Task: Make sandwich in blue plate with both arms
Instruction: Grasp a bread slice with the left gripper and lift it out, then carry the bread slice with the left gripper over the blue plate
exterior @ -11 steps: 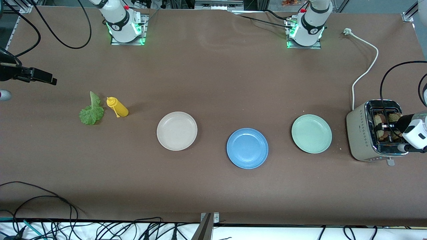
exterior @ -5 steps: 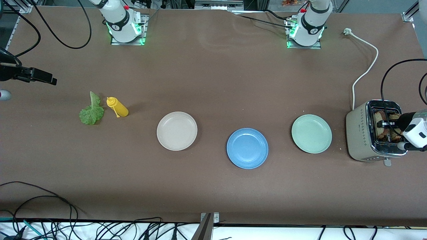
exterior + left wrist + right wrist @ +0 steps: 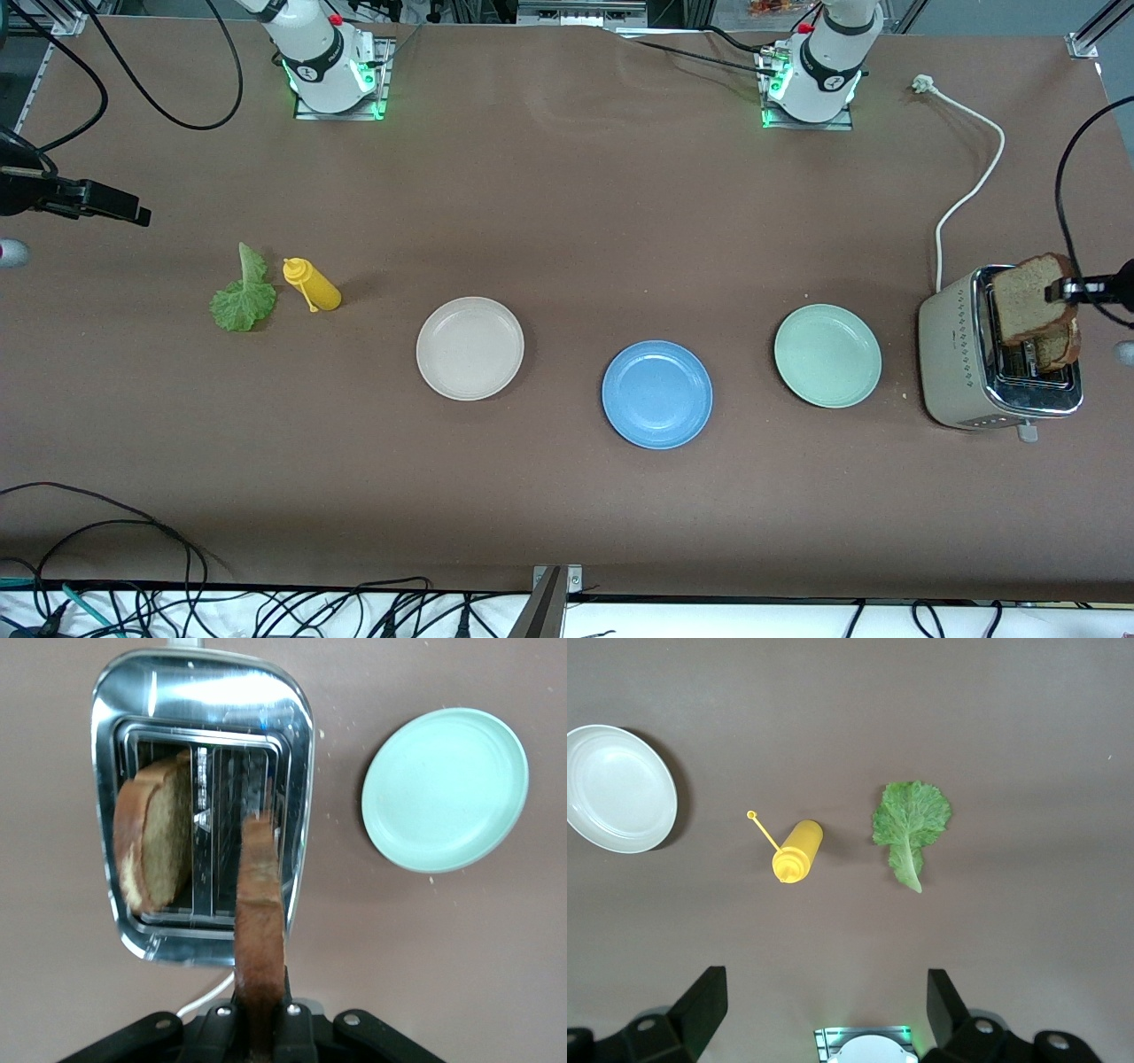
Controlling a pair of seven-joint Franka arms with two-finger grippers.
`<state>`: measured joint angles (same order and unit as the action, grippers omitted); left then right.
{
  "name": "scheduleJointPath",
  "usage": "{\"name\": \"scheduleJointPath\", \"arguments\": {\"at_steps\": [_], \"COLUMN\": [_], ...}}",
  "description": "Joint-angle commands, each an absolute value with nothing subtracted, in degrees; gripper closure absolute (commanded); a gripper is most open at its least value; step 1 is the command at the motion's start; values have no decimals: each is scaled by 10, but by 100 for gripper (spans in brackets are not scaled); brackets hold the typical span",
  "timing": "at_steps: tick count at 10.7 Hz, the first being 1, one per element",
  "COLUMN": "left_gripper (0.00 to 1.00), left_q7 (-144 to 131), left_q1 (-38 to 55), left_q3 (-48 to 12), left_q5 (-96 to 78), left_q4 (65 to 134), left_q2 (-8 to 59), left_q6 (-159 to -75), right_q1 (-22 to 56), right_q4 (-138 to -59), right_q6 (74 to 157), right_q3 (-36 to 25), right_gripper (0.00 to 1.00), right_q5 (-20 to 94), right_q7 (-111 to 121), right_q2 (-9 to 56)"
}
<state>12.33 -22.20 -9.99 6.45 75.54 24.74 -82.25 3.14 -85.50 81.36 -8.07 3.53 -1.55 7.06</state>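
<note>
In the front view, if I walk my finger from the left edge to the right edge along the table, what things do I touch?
Lettuce leaf → yellow squeeze bottle → cream-white plate → blue plate → pale green plate → toaster.

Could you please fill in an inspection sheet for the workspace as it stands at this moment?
Surface: brown table, a few crumbs near the toaster.
Job's things: blue plate bare; one toast slice held above the toaster, a second slice in its slot; lettuce leaf flat beside the yellow squeeze bottle.
Clutter: cream-white plate and pale green plate, both bare.
Grippers: left gripper shut on the lifted slice; right gripper open, waiting over the lettuce and bottle.
Cables: white toaster cord unplugged on the table; black cables along the near edge.
Surroundings: white robot arms on mounts at the far edge, metal bracket at the near edge.
</note>
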Motion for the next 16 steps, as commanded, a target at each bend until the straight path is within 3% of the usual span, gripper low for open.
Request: {"name": "scheduleJointPath", "arguments": {"at_steps": [1,5,13,16], "left_gripper": [100,100,100,100], "left_q7": [141,131,-2,-53], "left_q1": [-220,-217,-104,-88], "left_q3": [-125,-191,-193,-182], "left_q5": [58,54,47,-67], "left_q4": [695,693,696,788], "left_q2": [247,252,272,244], "left_q6": [-745,-740,-758,-851], "right_q1": [29,29,30,30], "right_q4": [-849,-848,-848,-848], "right_q6": [802,802,804,804], "right_q3": [-89,-98,-98,-99], "right_gripper": [0,0,0,0], "right_q5": [45,45,46,46], "right_q7": [-9,-7,-8,-8], "right_q2": [69,69,69,68]}}
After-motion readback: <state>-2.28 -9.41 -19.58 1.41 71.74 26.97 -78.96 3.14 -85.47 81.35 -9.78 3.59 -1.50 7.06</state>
